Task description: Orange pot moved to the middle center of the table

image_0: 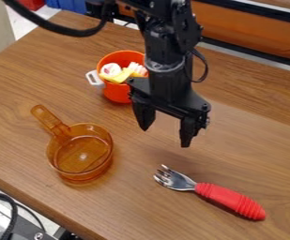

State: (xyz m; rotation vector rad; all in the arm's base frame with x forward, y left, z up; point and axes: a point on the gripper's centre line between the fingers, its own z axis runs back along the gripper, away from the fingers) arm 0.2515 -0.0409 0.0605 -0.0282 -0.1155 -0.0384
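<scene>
1) Clear amber plastic saucepan (79,174) on brown wooden table (125,201)
2) Round orange pot with white handle (117,93), toy food (123,73) inside, on table beyond saucepan
3) Black two-finger gripper (166,137), fingers spread, right of saucepan
4) Metal fork with ribbed red handle (230,198), right of saucepan

And here the brown wood-grain worktop (128,206) is stretching across the view, its near edge slanting down from the left. Over on the left, a see-through amber saucepan (78,175) is sitting upright, its handle pointing to the upper left. Beyond it, towards the top, an orange pot (116,92) with a white side handle is standing upright. And down at the lower right, a metal fork (183,183) is lying with its tines facing upper left, its ribbed red handle running lower right!
</scene>
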